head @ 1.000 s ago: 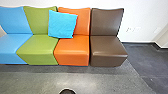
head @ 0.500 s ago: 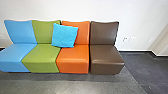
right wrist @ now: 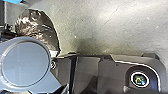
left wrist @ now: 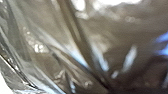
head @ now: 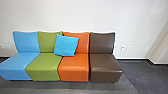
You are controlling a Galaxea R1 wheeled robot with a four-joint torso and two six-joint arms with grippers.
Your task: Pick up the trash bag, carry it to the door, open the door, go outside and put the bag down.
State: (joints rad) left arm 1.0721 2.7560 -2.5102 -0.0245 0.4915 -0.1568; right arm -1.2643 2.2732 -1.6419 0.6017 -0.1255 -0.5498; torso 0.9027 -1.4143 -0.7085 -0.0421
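The bag (right wrist: 37,27) seems picked up, close by the base (right wrist: 87,75); reaching and opening the door, going out and setting down remain. I cannot tell whether either claw is clamped. The head view gives seats (head: 73,62) from ten to one o'clock; the left wrist view, creased plastic up close.

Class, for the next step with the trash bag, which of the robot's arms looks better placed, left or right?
Left, most likely. The trash bag looms close up in the left wrist view, while the right wrist view shows it smaller, apparently farther off.
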